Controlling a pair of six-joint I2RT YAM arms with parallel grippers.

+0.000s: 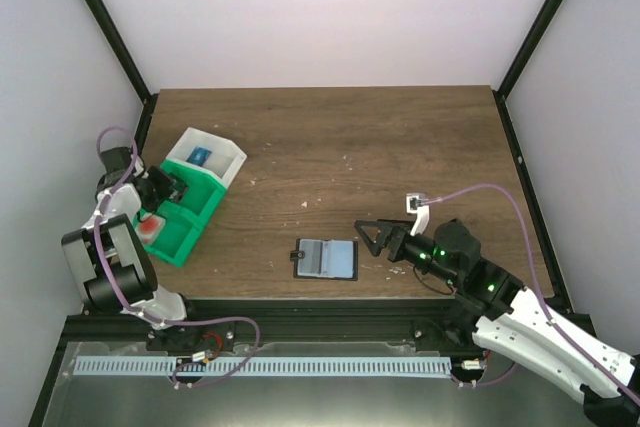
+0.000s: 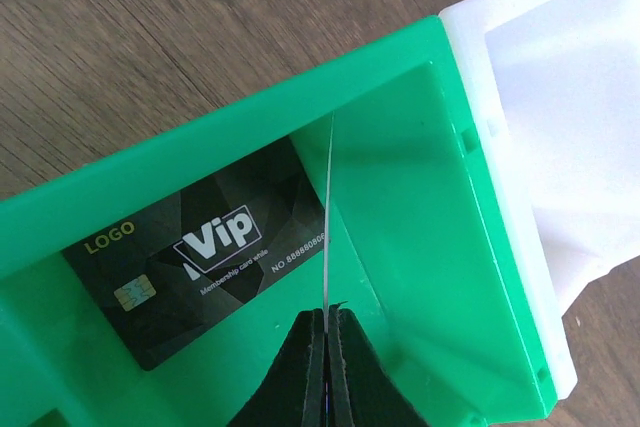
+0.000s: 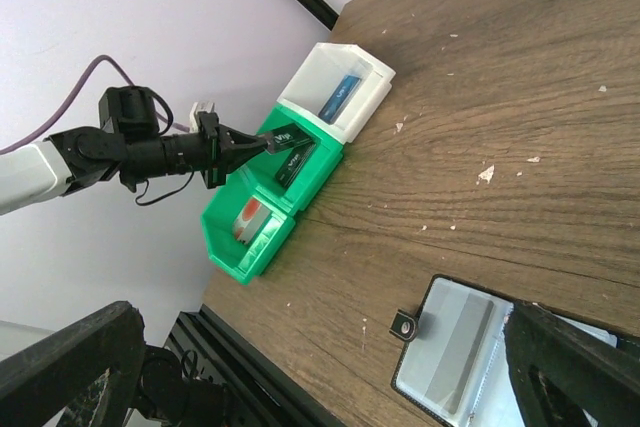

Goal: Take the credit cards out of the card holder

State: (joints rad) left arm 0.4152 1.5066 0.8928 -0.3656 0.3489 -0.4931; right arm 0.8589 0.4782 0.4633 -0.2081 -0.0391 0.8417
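From above, the holder lies open on the counter, near its front edge and a little left of the right gripper, whose jaws are spread wide and point at it without touching. Far to the left, the left gripper hangs over the green bin, with the white bin just beyond it. A blue card lies in the white bin and a red card in the green bin's near compartment. The left wrist view shows the left jaws pressed together on a held card, seen edge-on as a thin upright line above the far green compartment. A black card already lies flat there. The right wrist view shows the right fingers standing far apart at the bottom corners, with the holder's grey pockets between them. No card edge shows in the visible panel, but the other half is partly hidden, so I cannot tell whether any remain. The step in hand looks like dropping a removed card into the bin. Next, the left jaws need to part so the card falls inside the green walls, then lift clear. The right arm seems placed to work the holder if a card is left.
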